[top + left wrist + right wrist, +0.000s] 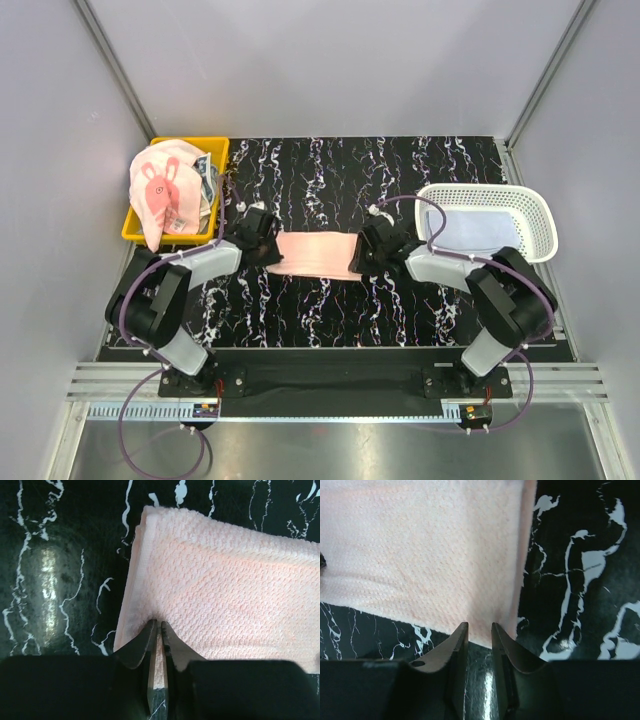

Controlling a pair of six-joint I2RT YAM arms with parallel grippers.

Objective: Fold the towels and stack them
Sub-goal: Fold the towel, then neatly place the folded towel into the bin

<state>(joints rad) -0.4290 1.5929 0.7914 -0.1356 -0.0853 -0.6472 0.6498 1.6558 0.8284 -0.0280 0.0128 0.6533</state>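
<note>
The pink towel [315, 254] is laid flat on the bench [400, 170], its long axis running left to right. Its left end is under the closed left fingers [140, 647]. Its right end is under the right fingers [452, 650], but a grip cannot be told.

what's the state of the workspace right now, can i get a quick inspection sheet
surface: black marbled table, flat.
job's things: pink towel folded at centre; rabbit towel heaped with others in the yellow bin; pale towel lying in the white basket.
clutter: nothing seen.
grippers: left gripper has its fingers closed over the pink towel's left end; right gripper has its fingers over the right end, grip unclear.
cables: purple cables loop along both arms, none across the pink towel.
surroundings: grey walls on three sides.
</note>
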